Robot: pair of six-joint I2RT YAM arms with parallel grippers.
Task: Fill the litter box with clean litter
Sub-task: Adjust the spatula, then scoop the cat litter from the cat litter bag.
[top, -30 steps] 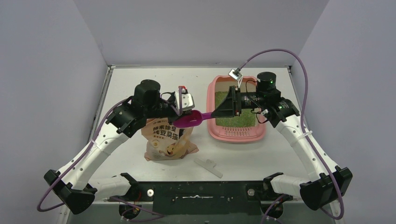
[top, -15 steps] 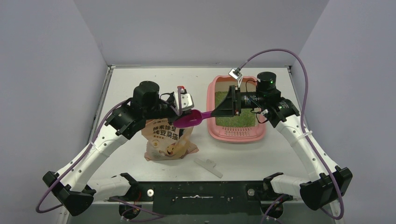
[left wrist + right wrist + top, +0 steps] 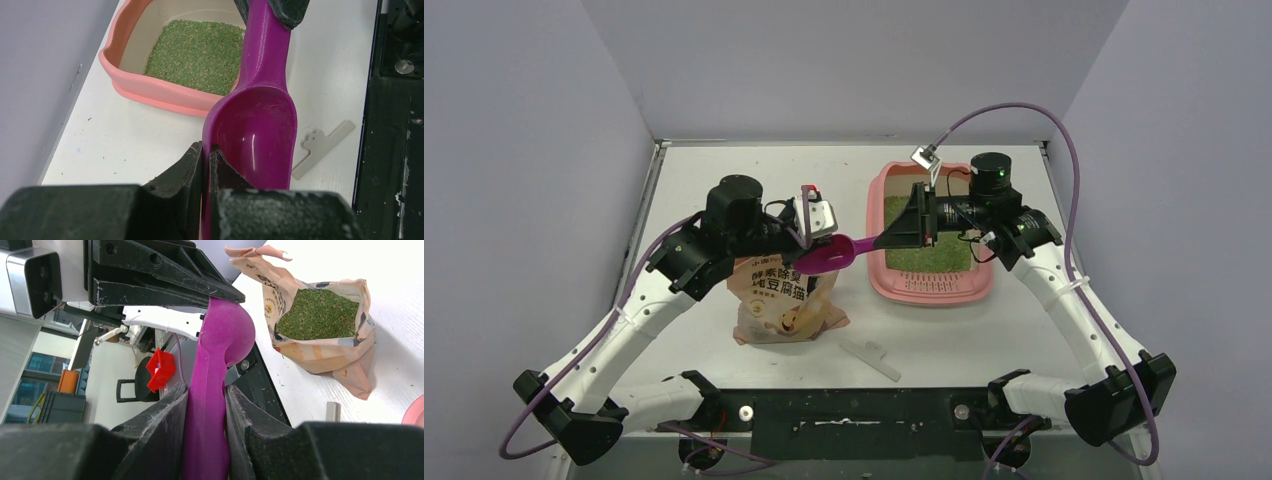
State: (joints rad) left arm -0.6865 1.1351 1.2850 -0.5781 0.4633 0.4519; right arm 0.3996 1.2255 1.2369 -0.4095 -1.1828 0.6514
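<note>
Top external: the right gripper point(image 3: 887, 241) has narrowed onto the scoop point(image 3: 826, 258) handle since a second ago. The litter box point(image 3: 929, 292) sits on the table point(image 3: 724, 170) at its far right, long axis running away from the arm bases, slotted strip nearest them, litter point(image 3: 922, 258) inside. Left wrist: the left gripper point(image 3: 206, 157) pinches the scoop's bowl rim, just left of the box. Right wrist: the jaws clamp the handle from both sides.
</note>
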